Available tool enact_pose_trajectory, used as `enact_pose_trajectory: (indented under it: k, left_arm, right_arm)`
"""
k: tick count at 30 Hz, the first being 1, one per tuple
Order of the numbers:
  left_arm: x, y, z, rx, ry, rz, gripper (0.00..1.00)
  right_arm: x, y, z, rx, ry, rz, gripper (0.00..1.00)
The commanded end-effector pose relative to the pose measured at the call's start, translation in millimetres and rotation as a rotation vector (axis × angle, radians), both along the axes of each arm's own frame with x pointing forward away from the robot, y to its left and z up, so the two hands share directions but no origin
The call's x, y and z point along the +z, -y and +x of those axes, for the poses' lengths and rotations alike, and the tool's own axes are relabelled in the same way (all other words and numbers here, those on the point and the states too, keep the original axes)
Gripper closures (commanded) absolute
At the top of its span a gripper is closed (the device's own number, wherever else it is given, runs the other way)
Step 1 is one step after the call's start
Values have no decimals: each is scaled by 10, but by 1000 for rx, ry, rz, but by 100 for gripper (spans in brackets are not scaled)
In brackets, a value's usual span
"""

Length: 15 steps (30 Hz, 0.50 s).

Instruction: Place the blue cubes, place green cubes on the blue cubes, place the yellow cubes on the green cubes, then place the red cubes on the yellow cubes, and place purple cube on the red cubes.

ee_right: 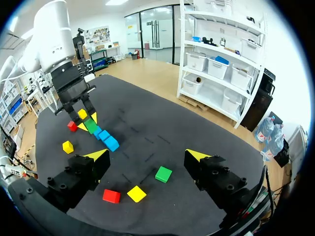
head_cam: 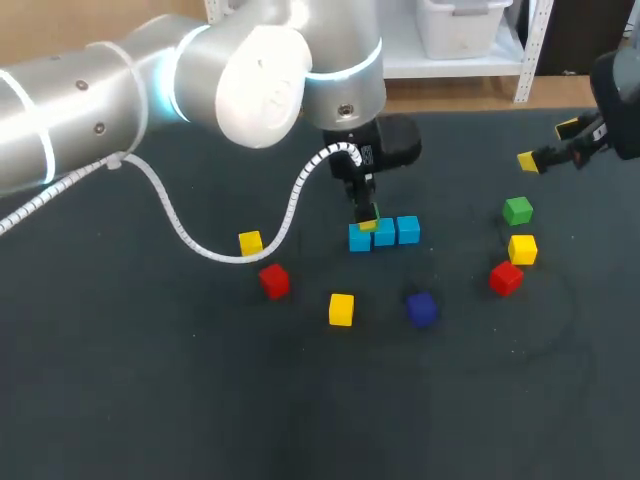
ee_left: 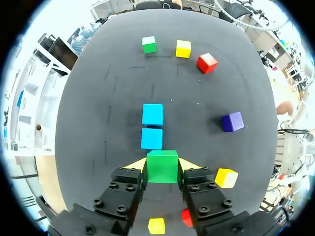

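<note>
Pincer point(ee_left: 162, 164) at left clamps green cube point(ee_left: 162, 168) — above end blue cube point(head_cam: 358, 240).

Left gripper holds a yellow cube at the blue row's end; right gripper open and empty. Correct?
No: the left gripper holds a green cube, not yellow, as the left wrist view shows. It is at the blue row's end; the right gripper is open and empty.

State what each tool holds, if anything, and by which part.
Left tool: small green cube, gripped by two opposite side faces. Right tool: nothing.
</note>
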<state>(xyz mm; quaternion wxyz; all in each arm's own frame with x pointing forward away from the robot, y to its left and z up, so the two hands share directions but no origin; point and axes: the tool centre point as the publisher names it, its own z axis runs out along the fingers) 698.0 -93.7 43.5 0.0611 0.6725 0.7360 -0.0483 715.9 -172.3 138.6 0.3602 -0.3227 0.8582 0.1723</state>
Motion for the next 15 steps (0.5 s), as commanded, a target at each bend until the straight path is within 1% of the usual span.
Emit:
enact_pose_trajectory:
  k: [1,4,8,10,13,15]
  left_arm:
    - [-62,40,62,0,-8,11,100]
    - [-86,45,68,-1,-8,18,99]
    - [-108,57,79,-2,-7,23,92]
    - [-119,61,91,-1,-7,24,91]
    - [-129,63,105,0,-6,26,86]
    - [-133,63,111,0,-5,27,85]
  right_arm:
    - [2,-7,-5,-3,0,-3,0]
    - [2,-7,-5,-3,0,-3,0]
    - [2,-7,-5,-3,0,-3,0]
    - [2,-7,-5,-3,0,-3,0]
    - [2,-7,-5,-3,0,-3,0]
    - [2,-7,-5,-3,0,-3,0]
